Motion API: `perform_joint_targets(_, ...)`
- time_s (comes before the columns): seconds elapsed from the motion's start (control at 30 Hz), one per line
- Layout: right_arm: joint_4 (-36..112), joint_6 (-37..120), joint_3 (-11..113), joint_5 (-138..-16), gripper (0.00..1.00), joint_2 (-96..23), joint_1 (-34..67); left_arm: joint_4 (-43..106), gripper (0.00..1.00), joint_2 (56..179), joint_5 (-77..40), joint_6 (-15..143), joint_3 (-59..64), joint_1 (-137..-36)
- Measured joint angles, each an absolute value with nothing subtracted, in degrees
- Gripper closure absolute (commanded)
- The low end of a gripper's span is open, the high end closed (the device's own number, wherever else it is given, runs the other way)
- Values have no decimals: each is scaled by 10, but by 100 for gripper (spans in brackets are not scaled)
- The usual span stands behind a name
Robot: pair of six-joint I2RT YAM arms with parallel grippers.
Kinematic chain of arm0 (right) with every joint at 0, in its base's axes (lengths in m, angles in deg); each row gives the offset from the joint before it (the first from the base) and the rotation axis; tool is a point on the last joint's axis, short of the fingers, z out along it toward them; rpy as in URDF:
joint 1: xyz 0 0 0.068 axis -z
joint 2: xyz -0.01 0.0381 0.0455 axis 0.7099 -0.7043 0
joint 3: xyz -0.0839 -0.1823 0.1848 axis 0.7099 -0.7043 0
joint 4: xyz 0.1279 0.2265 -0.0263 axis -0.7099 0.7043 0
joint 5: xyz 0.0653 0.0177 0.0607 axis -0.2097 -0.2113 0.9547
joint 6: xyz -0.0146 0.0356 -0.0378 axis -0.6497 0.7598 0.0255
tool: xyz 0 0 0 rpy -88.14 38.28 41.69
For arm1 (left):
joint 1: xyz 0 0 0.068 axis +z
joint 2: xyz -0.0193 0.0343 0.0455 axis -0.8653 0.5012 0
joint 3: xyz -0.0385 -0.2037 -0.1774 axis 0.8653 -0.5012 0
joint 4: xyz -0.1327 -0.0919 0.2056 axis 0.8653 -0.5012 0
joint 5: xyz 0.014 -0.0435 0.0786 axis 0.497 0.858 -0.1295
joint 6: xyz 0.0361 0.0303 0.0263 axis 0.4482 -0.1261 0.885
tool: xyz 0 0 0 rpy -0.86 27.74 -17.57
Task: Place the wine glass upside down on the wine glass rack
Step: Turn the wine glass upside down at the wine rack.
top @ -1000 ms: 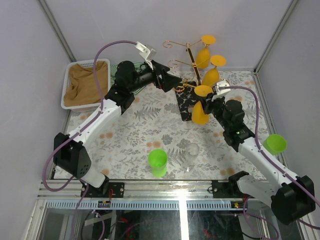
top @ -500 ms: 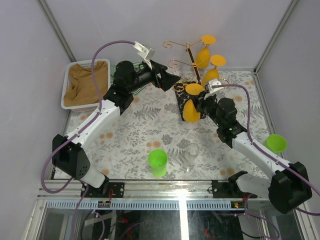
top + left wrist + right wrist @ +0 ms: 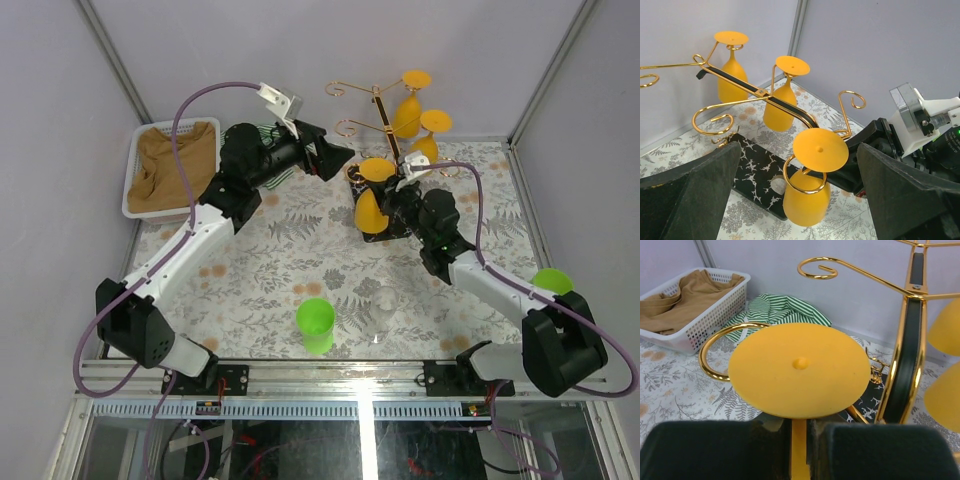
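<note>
The right gripper [image 3: 799, 440] is pinching the thin stem of the yellow wine glass [image 3: 800, 367] between its dark fingers, just under the round foot. The glass is hanging upside down, foot on top and bowl pointing at the table. In the left wrist view a low curled hook arm of the wine glass rack [image 3: 755, 90] is looping around the stem below the foot. Whether the foot is resting on that hook I cannot tell. The bowl is hovering over the rack's black patterned base.

The left gripper [image 3: 338, 160] is standing with its jaws spread wide and gripping nothing, just left of the rack and facing it.

Two more yellow glasses [image 3: 407, 110] are hanging higher on the rack's far side. Further out, a white basket [image 3: 135, 190] is holding a brown cloth [image 3: 175, 160] at the far left, with a green striped cloth [image 3: 782, 312] lying beside it. Two green cups are standing apart: one [image 3: 316, 323] near the front edge and one [image 3: 550, 287] by the right arm.
</note>
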State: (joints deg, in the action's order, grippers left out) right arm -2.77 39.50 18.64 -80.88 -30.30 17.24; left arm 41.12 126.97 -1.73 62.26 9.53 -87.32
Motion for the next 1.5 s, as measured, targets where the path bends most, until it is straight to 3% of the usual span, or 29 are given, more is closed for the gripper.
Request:
perform_joint_targets(0.73, -55, 389, 215, -796, 100, -351, 139, 397, 0, 1264, -40, 627, 82, -873)
perform_joint_targets(1.07, -52, 380, 220, -796, 76, -355, 130, 396, 0, 1260, -44, 627, 77, -873)
perform_joint_targets(1.5, -48, 374, 220, -795, 68, -355, 122, 397, 0, 1260, -44, 627, 69, -873)
